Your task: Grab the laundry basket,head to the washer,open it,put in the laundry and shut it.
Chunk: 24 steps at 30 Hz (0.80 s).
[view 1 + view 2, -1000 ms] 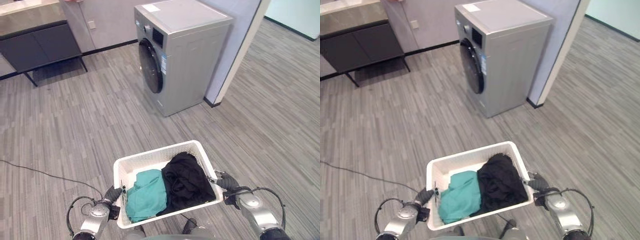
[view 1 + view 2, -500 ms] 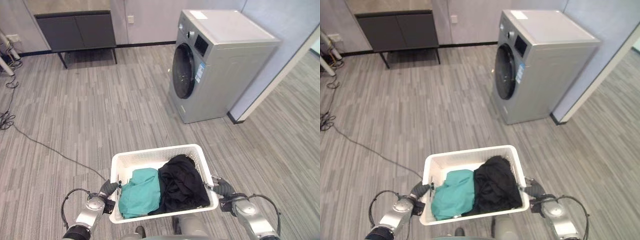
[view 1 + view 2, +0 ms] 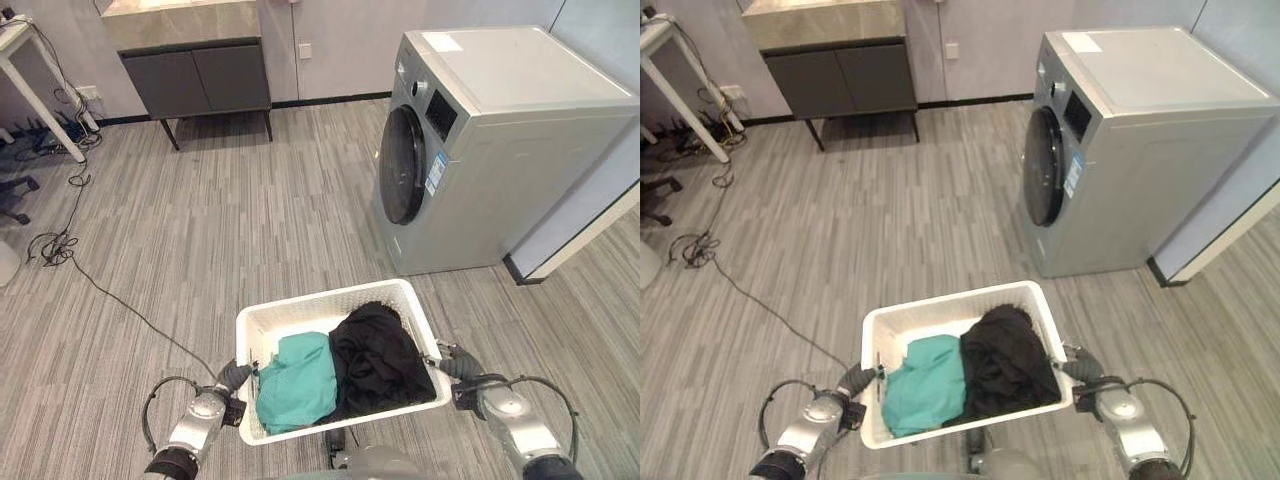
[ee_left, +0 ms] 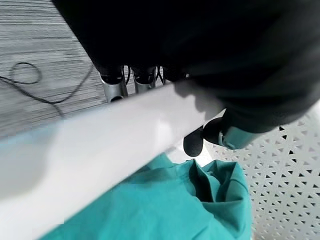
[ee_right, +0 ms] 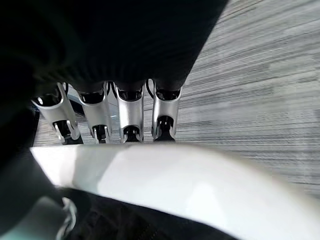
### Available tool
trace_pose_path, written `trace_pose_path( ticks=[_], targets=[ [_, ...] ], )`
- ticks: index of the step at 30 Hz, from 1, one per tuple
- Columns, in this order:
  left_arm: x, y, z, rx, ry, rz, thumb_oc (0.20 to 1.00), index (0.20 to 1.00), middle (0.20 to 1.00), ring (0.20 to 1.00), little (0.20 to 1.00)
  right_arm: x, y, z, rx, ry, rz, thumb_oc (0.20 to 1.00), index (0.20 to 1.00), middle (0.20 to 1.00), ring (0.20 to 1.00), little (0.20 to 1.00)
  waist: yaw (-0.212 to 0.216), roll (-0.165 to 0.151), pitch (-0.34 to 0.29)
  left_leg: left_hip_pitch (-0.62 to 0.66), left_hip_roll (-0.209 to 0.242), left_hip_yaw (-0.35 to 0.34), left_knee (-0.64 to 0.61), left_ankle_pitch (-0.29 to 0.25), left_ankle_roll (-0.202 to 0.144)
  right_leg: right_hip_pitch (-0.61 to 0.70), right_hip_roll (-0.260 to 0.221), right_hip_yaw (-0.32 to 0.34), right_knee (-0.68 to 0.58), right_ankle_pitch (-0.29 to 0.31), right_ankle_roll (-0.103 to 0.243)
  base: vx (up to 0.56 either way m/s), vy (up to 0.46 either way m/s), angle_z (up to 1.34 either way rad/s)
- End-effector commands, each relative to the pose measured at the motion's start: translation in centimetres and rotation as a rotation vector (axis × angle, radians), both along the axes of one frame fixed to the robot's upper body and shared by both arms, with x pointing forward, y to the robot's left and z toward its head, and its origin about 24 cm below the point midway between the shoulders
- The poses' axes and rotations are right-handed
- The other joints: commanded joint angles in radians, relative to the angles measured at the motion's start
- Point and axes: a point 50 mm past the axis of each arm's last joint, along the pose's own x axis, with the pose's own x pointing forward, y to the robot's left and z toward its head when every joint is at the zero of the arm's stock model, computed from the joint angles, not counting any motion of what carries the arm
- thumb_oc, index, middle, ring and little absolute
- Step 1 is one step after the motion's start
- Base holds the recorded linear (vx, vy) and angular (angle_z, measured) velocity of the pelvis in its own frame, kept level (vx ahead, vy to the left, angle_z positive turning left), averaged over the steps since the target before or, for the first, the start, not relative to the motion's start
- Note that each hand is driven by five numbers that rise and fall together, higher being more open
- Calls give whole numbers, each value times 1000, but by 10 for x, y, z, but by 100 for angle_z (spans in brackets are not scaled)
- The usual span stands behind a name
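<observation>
So the white laundry basket (image 3: 330, 302) is held up in front of the robot, one hand on each short side: the left hand (image 3: 232, 378) is curled round the left rim, fingers under it and thumb (image 4: 200, 141) hooked over the top on the inside, and the right hand (image 3: 455, 364) does the same on the right rim, with its fingers (image 5: 131, 114) tucked below the edge. Inside the basket there's a teal garment (image 3: 297, 380) on the left side and a black garment (image 3: 379, 358) piled on the right, the black one coming up to the right rim. The washing machine (image 3: 500, 140) sits ahead and to the right, grey, front-loading, its round dark door (image 3: 404, 178) closed and facing left across the room. Its right side is close against a pale wall (image 3: 590, 215) that angles off to the right. Between basket and washer it's just striped grey floor (image 3: 220, 250), plenty of room. Far back on the left is a dark cabinet (image 3: 195, 80) against the wall, and a white table leg (image 3: 40, 95) with a tangle of cables (image 3: 55, 245) trailing over the floor on the far left, well apart from the basket
</observation>
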Motion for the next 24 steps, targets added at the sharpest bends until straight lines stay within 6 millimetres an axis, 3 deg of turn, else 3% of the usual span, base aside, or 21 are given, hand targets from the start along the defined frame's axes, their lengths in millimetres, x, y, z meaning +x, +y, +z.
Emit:
trace_pose_path(
  ticks=[1, 2, 3, 4, 6, 8, 10, 11, 12, 14, 17, 20, 21, 23, 24],
  targets=[
    [23, 16, 22, 25, -137, 29, 200, 200, 200, 200, 200, 9, -16, 26, 6, -156, -72, 200, 200, 200, 200, 200, -20, -37, -19, -96, -96, 1, 87, 122, -1, 31, -40, 13, 53, -49, 119, 68, -75, 7],
    [27, 15, 25, 19, -158, 33, 200, 200, 200, 200, 200, 6, -22, 29, -6, -171, -98, 200, 200, 200, 200, 200, -20, -52, 3, -171, -79, 34, 196, 168, -25, 57, -59, 0, 45, -60, 111, 69, -72, 12],
    [27, 15, 26, 19, -159, 32, 200, 200, 200, 200, 200, 6, -23, 29, -5, -172, -99, 200, 200, 200, 200, 200, -21, -50, 1, -180, -77, 32, 209, 164, -26, 54, -57, -2, 45, -59, 111, 111, -55, 37],
    [31, 13, 28, 12, -169, 35, 200, 200, 200, 200, 200, 1, -27, 27, -11, -166, -131, 200, 200, 200, 200, 200, -20, -66, 16, -258, -51, 101, 188, 134, 0, 84, -88, -17, 42, -73, 114, 119, 10, 67],
    [30, 15, 26, 19, -164, 40, 200, 200, 200, 200, 200, -2, -28, 27, -15, -170, -149, 200, 200, 200, 200, 200, -9, -72, 15, -306, -47, 132, 114, 77, 33, 102, -106, -19, 43, -91, 126, 192, 54, 43],
    [27, 15, 25, 29, -161, 40, 200, 200, 200, 200, 200, -7, -30, 25, -26, -174, -162, 200, 200, 200, 200, 200, -10, -70, 13, -347, 4, 173, 3, 138, 26, 123, -108, -20, 44, -111, 132, 221, 103, -7],
    [28, 13, 24, 35, -160, 39, 200, 200, 200, 200, 200, -9, -31, 26, -40, -185, -171, 200, 200, 200, 200, 200, -10, -63, 16, -375, 76, 208, -138, 243, -6, 146, -115, -26, 44, -131, 135, 248, 141, -13],
    [29, 13, 24, 38, -163, 40, 200, 200, 200, 200, 200, -9, -31, 27, -48, -188, -169, 200, 200, 200, 200, 200, -2, -61, 20, -389, 103, 190, -191, 273, -16, 164, -123, -22, 39, -141, 139, 183, 110, -11],
    [29, 13, 24, 38, -163, 40, 200, 200, 200, 200, 200, -9, -31, 27, -48, -188, -169, 200, 200, 200, 200, 200, -2, -61, 21, -387, 102, 191, -194, 274, -16, 165, -123, -22, 39, -141, 139, 278, 173, -17],
    [25, 15, 22, 33, -157, 57, 200, 200, 200, 200, 200, -8, -31, 28, -67, -186, -150, 200, 200, 200, 200, 200, 13, -44, 15, -389, 147, 159, -258, 330, -51, 210, -126, 6, 25, -160, 153, 380, 236, -21],
    [15, 19, 19, 30, -144, 70, 200, 200, 200, 200, 200, -8, -27, 26, -65, -169, -119, 200, 200, 200, 200, 200, 34, -24, -11, -348, 128, 106, -250, 337, -53, 257, -142, 43, 19, -191, 166, 356, 251, -52],
    [15, 21, 21, 43, -155, 50, 200, 200, 200, 200, 200, -4, -20, 23, -51, -157, -97, 200, 200, 200, 200, 200, 45, -29, -21, -343, 79, 89, -201, 299, -23, 265, -196, 57, 72, -202, 186, 329, 337, -53],
    [16, 26, 26, 65, -168, 41, 200, 200, 200, 200, 200, -2, -13, 21, -29, -155, -84, 200, 200, 200, 200, 200, 49, -45, -20, -342, 33, 116, -138, 241, 13, 235, -246, 66, 172, -167, 210, 294, 398, -21],
    [17, 30, 29, 81, -175, 43, 200, 200, 200, 200, 200, 2, -5, 19, -15, -155, -66, 200, 200, 200, 200, 200, 54, -42, -16, -324, 3, 128, -132, 208, 46, 157, -272, 78, 320, -92, 220, 216, 360, -23],
    [18, 33, 31, 90, -180, 42, 200, 200, 200, 200, 200, 5, 0, 20, -7, -159, -49, 200, 200, 200, 200, 200, 53, -36, -7, -300, -13, 134, -139, 195, 63, 108, -289, 76, 410, -24, 217, 155, 329, -12]
  ],
)
